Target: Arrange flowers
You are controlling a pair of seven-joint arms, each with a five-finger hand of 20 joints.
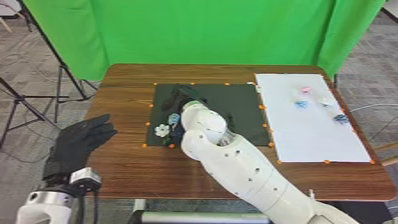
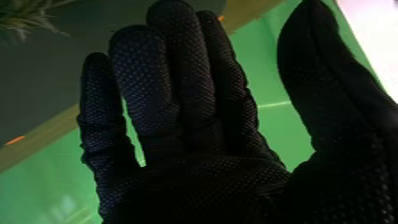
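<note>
Shows right hand (image 1: 187, 93) over dark mat (image 1: 236, 97) on bench (image 1: 133, 175), released, fingers straight, thumb spread apart. Shows left hand (image 1: 75, 144) at bench's left edge, also released, fingers extended. Has white flower (image 1: 162, 130) lying near mat's near-left corner, blue flower (image 1: 174, 119) just beside. On white sheet (image 1: 315, 142), right of mat, has pink bloom (image 1: 306, 90), light-blue bloom (image 1: 301, 104), dark-blue bloom (image 1: 341, 118), spaced apart. In wrist view, shows green tuft (image 2: 27, 17) beyond fingertips.
</note>
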